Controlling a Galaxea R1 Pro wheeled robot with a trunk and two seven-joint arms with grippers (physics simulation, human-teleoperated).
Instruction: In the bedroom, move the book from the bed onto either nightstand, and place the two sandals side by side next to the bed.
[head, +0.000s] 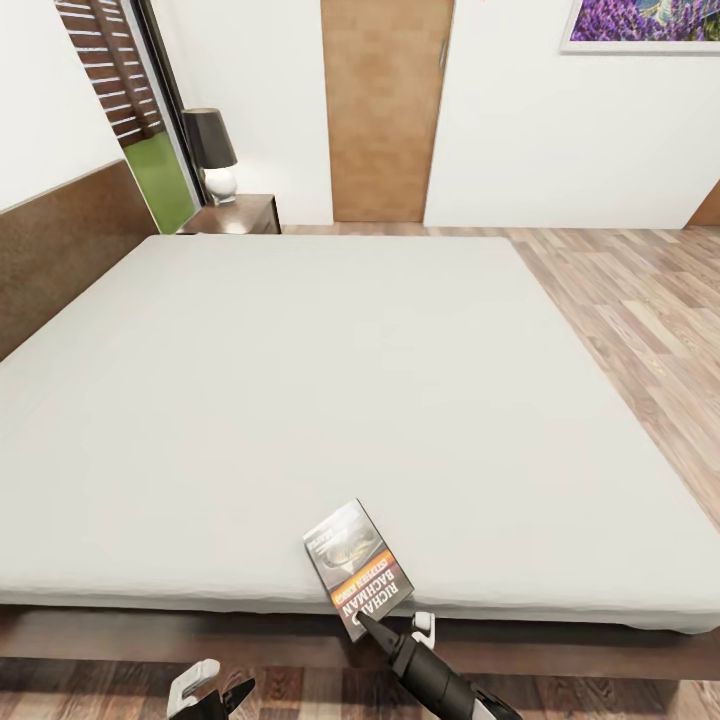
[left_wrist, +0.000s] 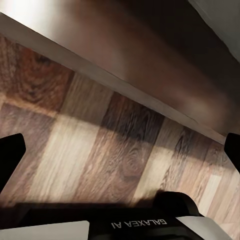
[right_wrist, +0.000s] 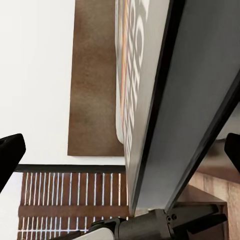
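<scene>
The book (head: 355, 570) lies at the near edge of the bed's grey mattress (head: 300, 380), its lower corner sticking out over the dark wooden base (head: 150, 630). My right gripper (head: 398, 628) is at that corner, open, one finger on each side of the book. In the right wrist view the book (right_wrist: 150, 100) shows edge-on between the wide-apart fingers of the right gripper (right_wrist: 122, 152). My left gripper (head: 210, 690) hangs open below the bed edge, over the floor (left_wrist: 100, 150). One nightstand (head: 240, 213) stands at the far headboard corner. The sandals are out of view.
A black-shaded lamp (head: 212, 150) stands on the nightstand. A brown door (head: 385, 110) is in the far wall. The headboard (head: 60, 240) runs along the left, with a window (head: 110, 70) behind it. Wood-plank floor (head: 640, 320) stretches to the right of the bed.
</scene>
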